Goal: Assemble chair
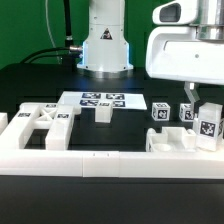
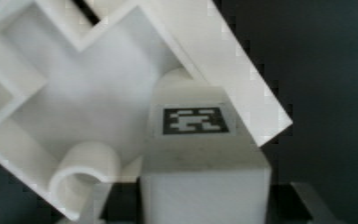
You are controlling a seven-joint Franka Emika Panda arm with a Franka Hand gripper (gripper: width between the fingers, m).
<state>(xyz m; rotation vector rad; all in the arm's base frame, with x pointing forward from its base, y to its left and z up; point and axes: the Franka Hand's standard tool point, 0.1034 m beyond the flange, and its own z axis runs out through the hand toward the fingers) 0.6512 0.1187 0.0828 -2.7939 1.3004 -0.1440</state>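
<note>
Only the exterior view gives me the layout. On the black table (image 1: 30, 85) the marker board (image 1: 68, 98) lies near the centre, with a small white block (image 1: 102, 114) at its near edge. A cut-out panel (image 1: 45, 125) sits out at 9 o'clock, and two small tagged cubes (image 1: 158, 112) (image 1: 187, 113) stand toward 3 o'clock. The long white border wall (image 1: 90, 160) runs across at 6 o'clock. The arm's base (image 1: 103, 40) stands at 12 o'clock. Its white wrist housing (image 1: 185, 45) hangs at about 2 o'clock, pointing straight down, with the dark fingers (image 1: 190, 97) reaching toward the table. Right under them, at 3 o'clock near the frame's edge, is a tagged block (image 1: 208, 126), with a low white part (image 1: 172, 141) just beside it toward the centre. The wrist view shows none of that spread. What it adds is the close detail: the tagged block (image 2: 197, 150) fills the middle of the picture, its square marker facing the camera. A shallow white tray-like part with raised walls lies behind it, touching or overlapping it. I can't pick out the fingers in the wrist view. From the exterior view I cannot tell whether they are gripping the block or just poised over it.
</note>
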